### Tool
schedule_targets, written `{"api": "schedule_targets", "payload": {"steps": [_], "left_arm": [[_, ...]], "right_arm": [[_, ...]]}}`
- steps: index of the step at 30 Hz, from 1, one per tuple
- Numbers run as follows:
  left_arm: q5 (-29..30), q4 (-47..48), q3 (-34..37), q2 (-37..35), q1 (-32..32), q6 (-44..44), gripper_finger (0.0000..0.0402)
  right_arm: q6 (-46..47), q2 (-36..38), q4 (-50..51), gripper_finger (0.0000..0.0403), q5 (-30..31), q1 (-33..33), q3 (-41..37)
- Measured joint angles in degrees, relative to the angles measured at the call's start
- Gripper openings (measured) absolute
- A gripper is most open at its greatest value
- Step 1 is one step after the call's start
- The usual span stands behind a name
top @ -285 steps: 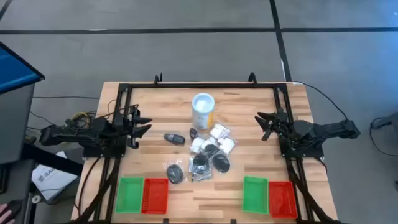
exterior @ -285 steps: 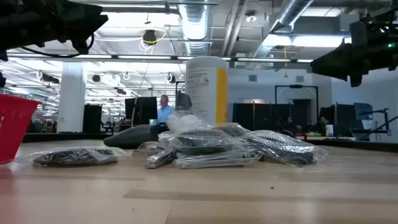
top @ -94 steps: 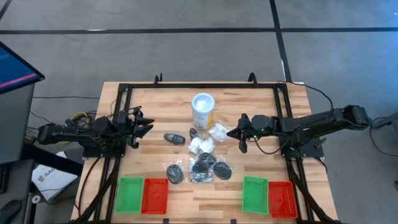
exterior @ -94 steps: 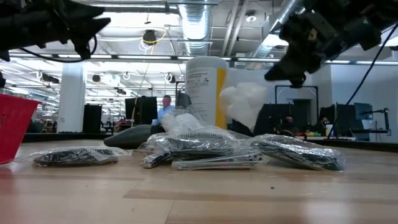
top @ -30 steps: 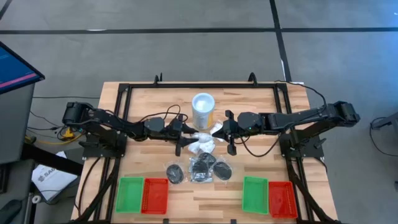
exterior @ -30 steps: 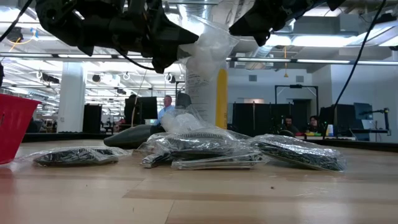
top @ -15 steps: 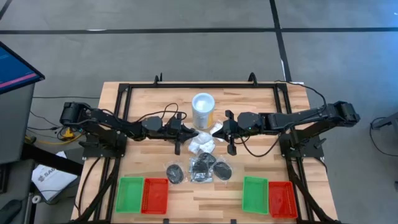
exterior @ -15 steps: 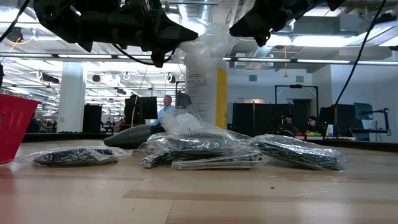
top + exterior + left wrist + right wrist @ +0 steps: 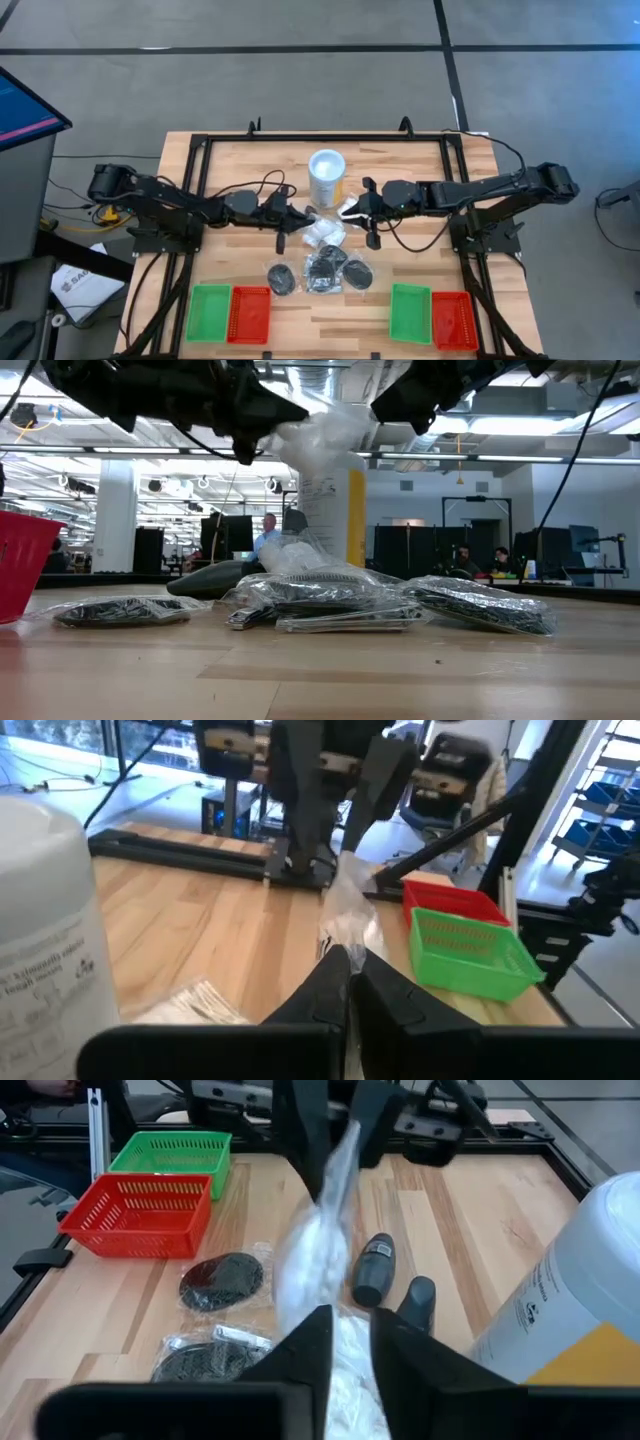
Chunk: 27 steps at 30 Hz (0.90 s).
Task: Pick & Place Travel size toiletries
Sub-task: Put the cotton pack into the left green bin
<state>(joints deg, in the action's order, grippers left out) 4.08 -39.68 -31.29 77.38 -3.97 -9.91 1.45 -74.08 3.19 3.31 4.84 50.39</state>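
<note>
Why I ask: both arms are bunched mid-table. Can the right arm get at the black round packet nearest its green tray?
Probably yes. The right gripper hangs just behind that black round packet, with bare wood on its side. But its fingers, slightly parted, are around a white packet the left gripper pinches.

White tub (image 9: 327, 177) just behind both arms, packet pile (image 9: 325, 262) below, bare tabletop (image 9: 420, 170) flanking.

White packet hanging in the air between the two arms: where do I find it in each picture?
High view: white packet mid-table, between left gripper and right gripper.
Low view: top centre, in front of the tub.
Left wrist view: centre, pinched by that gripper.
Right wrist view: centre, just beyond the fingers.
Shared landmark: white tub beside it.
</note>
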Motion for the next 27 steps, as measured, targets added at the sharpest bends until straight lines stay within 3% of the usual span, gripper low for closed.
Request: {"api": "schedule_targets", "payload": {"steps": [10,19,27], "left_arm": [[2.19,25.42,0.0,-15.79,-8.37,-8.93,0.0],[2.45,37.44,0.0,-23.17,-17.31,-19.28,0.0],[2.4,43.03,0.0,-24.46,-24.64,-29.28,0.0]], "right_arm": [[-0.58,0.04,1.13,0.0123,0.0,-0.52,0.0],[-0.47,0.04,2.12,0.0122,0.0,-0.5,0.0],[-0.39,0.04,2.22,0.0123,0.0,-0.35,0.0]]}}
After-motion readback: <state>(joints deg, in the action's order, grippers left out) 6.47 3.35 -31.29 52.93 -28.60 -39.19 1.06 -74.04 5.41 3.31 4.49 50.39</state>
